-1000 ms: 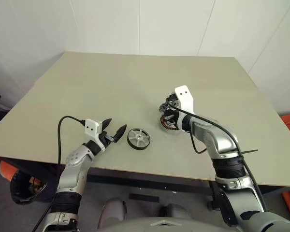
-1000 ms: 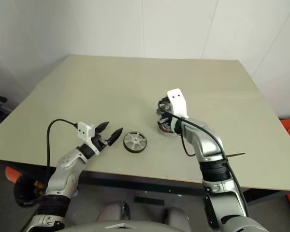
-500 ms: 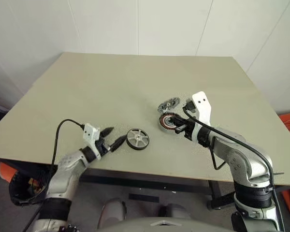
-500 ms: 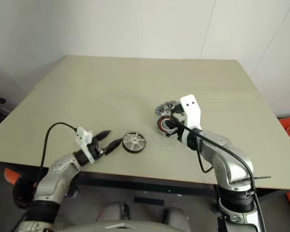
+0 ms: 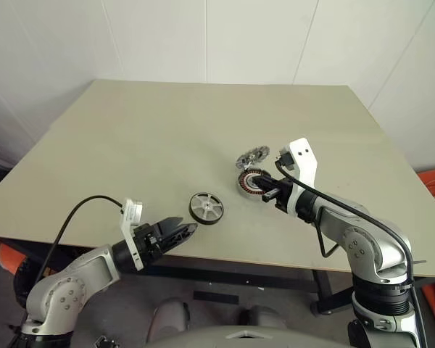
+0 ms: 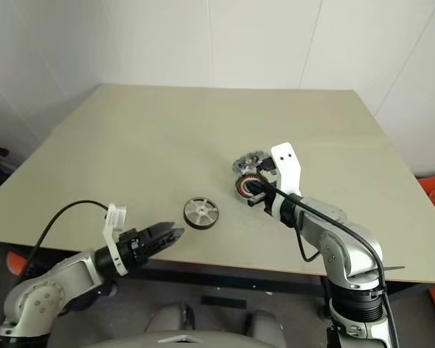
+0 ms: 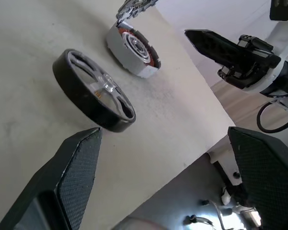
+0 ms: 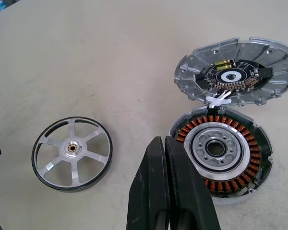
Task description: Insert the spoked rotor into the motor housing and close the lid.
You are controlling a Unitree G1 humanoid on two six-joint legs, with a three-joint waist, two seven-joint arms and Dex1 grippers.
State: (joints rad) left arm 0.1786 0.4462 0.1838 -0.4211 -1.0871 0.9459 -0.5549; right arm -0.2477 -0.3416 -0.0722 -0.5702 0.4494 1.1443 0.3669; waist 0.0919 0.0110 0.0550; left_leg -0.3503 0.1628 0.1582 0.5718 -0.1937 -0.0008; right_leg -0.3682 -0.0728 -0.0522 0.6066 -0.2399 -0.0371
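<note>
From the head camera the right gripper sits in front of the motor housing, so its near rim is covered but the windings show as a small striped ring. The lid is tiny there too, cut-outs unreadable. In the left wrist view the lid's far part runs off the frame edge. In the right wrist view the shut fingers hide the housing's near-left rim.
</note>
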